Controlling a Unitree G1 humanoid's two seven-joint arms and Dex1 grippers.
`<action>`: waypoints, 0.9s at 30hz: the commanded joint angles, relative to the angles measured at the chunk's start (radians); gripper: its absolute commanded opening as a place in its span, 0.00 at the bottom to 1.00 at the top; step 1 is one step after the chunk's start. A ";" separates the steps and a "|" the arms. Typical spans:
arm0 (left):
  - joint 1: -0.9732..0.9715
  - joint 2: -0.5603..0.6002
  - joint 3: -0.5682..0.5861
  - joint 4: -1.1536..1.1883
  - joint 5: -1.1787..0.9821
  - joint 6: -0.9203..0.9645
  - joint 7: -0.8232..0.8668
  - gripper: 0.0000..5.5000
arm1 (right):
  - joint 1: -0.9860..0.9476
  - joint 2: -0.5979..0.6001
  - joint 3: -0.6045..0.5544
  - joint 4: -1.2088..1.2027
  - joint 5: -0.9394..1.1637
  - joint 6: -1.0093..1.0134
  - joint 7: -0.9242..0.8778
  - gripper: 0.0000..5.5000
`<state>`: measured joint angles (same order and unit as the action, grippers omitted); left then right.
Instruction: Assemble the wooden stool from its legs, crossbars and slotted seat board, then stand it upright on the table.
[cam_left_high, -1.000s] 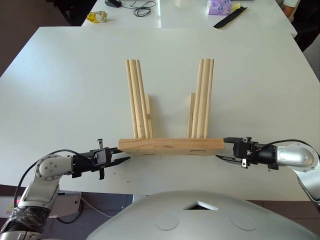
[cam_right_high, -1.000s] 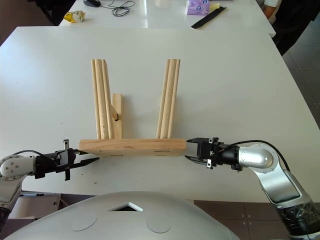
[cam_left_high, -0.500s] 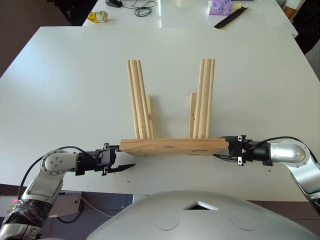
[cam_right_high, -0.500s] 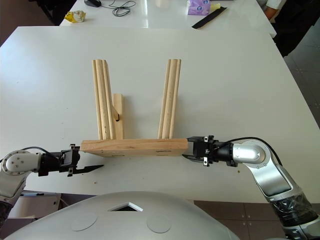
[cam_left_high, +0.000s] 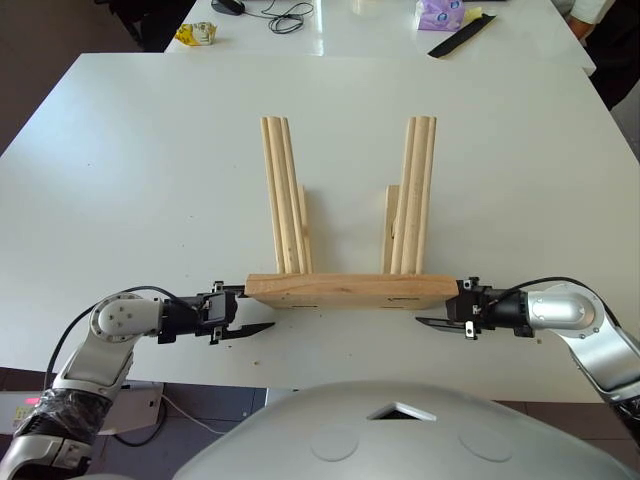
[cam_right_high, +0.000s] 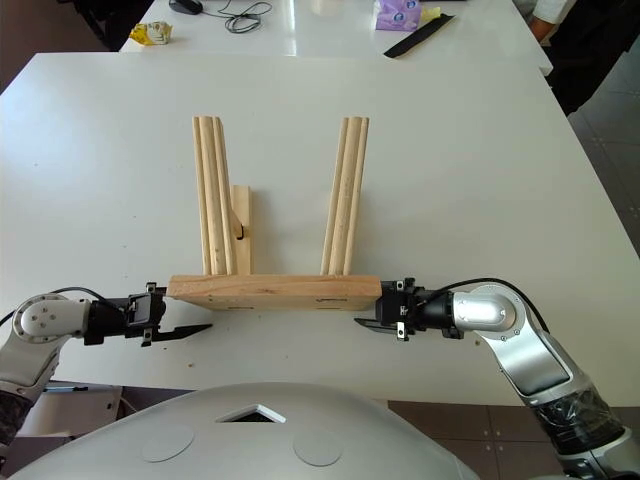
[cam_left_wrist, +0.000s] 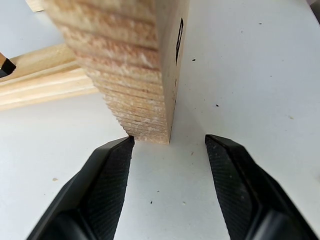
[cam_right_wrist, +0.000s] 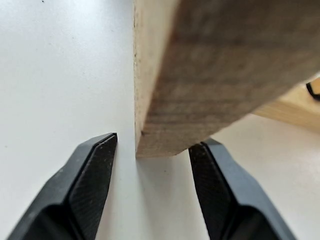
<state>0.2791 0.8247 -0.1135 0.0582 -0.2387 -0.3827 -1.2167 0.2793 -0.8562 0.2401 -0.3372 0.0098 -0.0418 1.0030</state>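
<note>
Tools (cam_left_wrist: 169, 141) (cam_right_wrist: 152, 140) (fingers spread) — at seat board (cam_left_high: 348, 291) ends

Beyond the white work table (cam_left_high: 120, 150) stands a far table (cam_left_high: 350, 35) bearing cables (cam_left_high: 285, 15) and a purple pack (cam_left_high: 438, 13), over dark floor (cam_left_high: 50, 50).

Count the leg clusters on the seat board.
2: one pale wooden leg cluster near the flat wooden seat board's left end, one near its right end. Lower legs may be hidden.
</note>
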 joint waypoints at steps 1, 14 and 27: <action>-0.034 -0.008 -0.035 0.050 0.092 -0.021 0.028 0.48 | -0.002 0.014 0.014 -0.022 -0.010 0.009 -0.015 0.47; -0.077 -0.028 -0.086 0.036 0.055 0.017 0.016 0.19 | 0.005 0.016 0.001 0.000 -0.029 -0.012 -0.042 0.28; -0.074 -0.042 -0.094 -0.026 0.025 0.081 0.012 0.14 | -0.023 -0.003 0.007 0.030 -0.031 -0.057 -0.008 0.27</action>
<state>0.1852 0.8106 -0.1566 0.0707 -0.2146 -0.3156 -1.1831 0.2731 -0.8594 0.2341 -0.3061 -0.0041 -0.0839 0.9912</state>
